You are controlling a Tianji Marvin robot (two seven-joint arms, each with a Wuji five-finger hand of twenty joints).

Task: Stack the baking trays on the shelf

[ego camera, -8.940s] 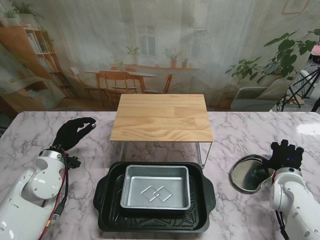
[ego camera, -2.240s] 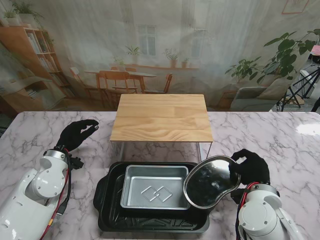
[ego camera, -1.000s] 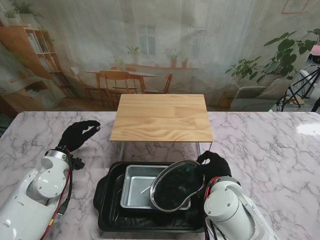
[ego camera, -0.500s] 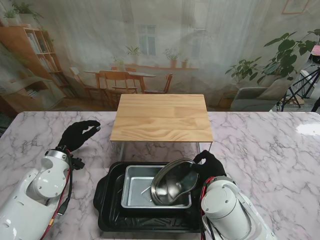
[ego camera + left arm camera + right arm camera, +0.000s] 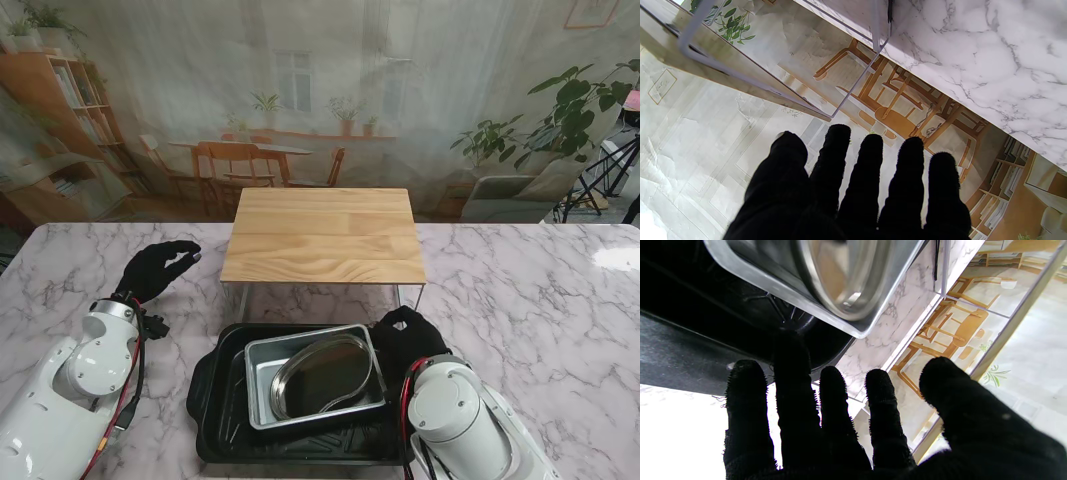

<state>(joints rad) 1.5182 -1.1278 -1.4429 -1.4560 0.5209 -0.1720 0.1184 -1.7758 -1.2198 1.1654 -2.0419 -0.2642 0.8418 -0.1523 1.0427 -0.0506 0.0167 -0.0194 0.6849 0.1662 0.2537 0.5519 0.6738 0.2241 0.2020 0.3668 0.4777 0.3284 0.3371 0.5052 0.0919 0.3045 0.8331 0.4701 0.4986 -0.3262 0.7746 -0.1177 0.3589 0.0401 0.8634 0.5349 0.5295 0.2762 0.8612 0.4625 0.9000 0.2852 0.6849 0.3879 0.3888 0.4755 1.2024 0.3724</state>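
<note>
resting now in silver tray (image 5: 262,380), oval pan (image 5: 320,378), right hand (image 5: 406,338) released

Black outer tray (image 5: 214,400), silver inner tray (image 5: 258,384), pale wood shelf (image 5: 322,235), white grey-veined marble table (image 5: 520,280).

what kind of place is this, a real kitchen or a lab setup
Probably a lab setup staged as a kitchen: the café scene behind is a printed backdrop, and a marble table holds only a wooden shelf and nested baking trays.

Marble table (image 5: 520,280) — bearing wooden shelf (image 5: 323,235) and black tray (image 5: 215,410).
</note>
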